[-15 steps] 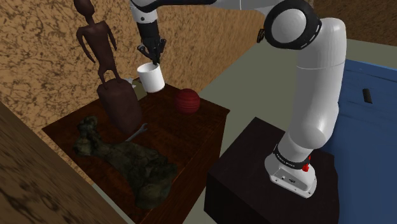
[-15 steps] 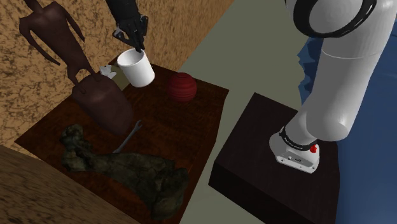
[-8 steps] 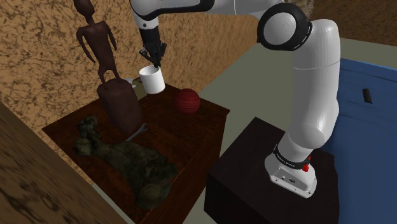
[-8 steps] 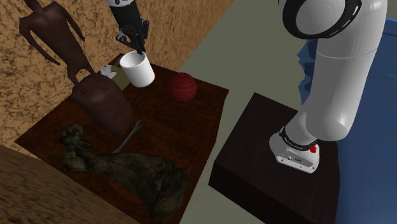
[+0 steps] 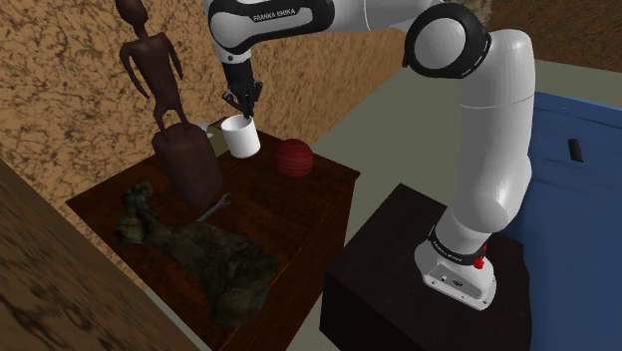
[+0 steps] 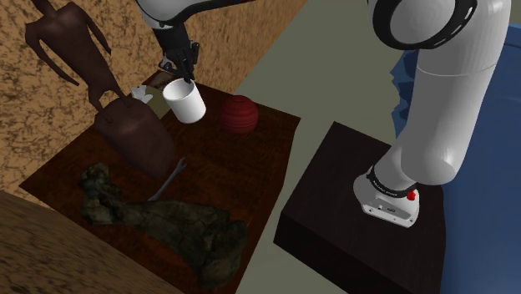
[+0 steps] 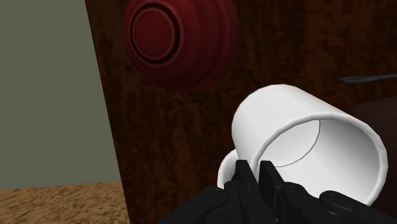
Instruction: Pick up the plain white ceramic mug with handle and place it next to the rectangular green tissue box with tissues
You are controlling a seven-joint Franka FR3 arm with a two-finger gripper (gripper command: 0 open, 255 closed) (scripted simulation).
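Observation:
My gripper [image 5: 239, 108] [image 6: 182, 73] is shut on the rim of a plain white mug [image 5: 242, 138] [image 6: 185, 102], one finger inside and one outside. The mug hangs slightly tilted, low over the back corner of the dark wooden table [image 5: 299, 214]. In the wrist view the fingertips [image 7: 245, 175] clasp the mug [image 7: 299, 133] wall beside its handle. A white tissue tuft [image 6: 142, 94] pokes out just behind the brown statue's base, close to the mug. The tissue box under it is mostly hidden.
A dark red ribbed ball-shaped vase [image 5: 294, 158] [image 7: 181, 38] stands close beside the mug. A tall brown figure statue [image 5: 179, 150], a small wrench [image 5: 217, 206] and a mossy dark lump [image 5: 199, 254] occupy the table's near part. The arm's dark stand [image 5: 399, 259] adjoins the table.
The gripper has carried the mug downward and a little toward the red vase, from above the table to just over its surface. The grip is unchanged.

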